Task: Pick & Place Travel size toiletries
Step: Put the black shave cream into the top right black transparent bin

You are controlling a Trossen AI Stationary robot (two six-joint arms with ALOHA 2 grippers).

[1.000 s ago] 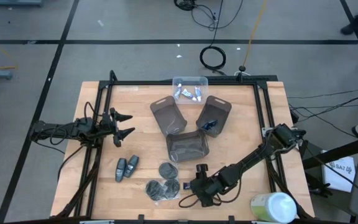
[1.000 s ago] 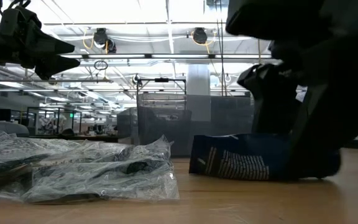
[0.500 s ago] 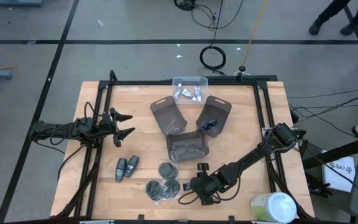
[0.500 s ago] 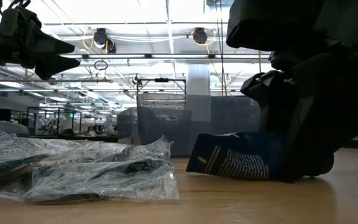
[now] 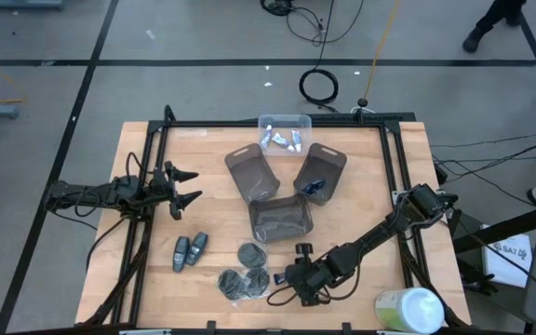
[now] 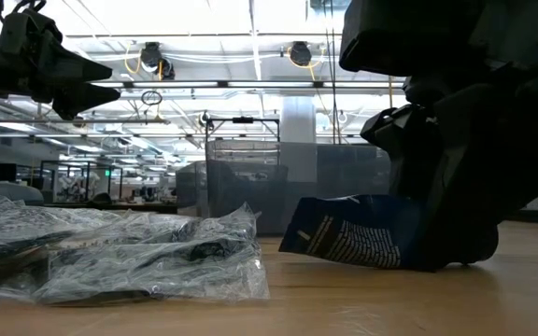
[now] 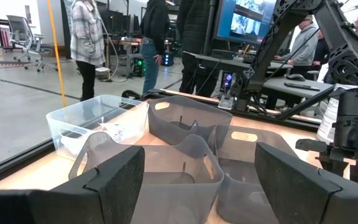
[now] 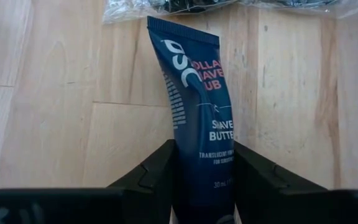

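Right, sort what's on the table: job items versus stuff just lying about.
Job items:
- dark-blue tube, gripped by the right tool
- grey-blue oval sticks
- bagged dark discs
- small tubes in the clear tray
- three smoky-grey trays

Lying about:
- pale-green-and-white container

Matt wood table, smooth dk-blue plastic tube, crinkly glossy clear wrap on discs.

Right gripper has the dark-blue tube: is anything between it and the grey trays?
Nothing visible blocks it. The right gripper grips the dark-blue tube low on the table; the nearest grey tray lies just beyond, with bare wood between. The bagged discs lie beside.
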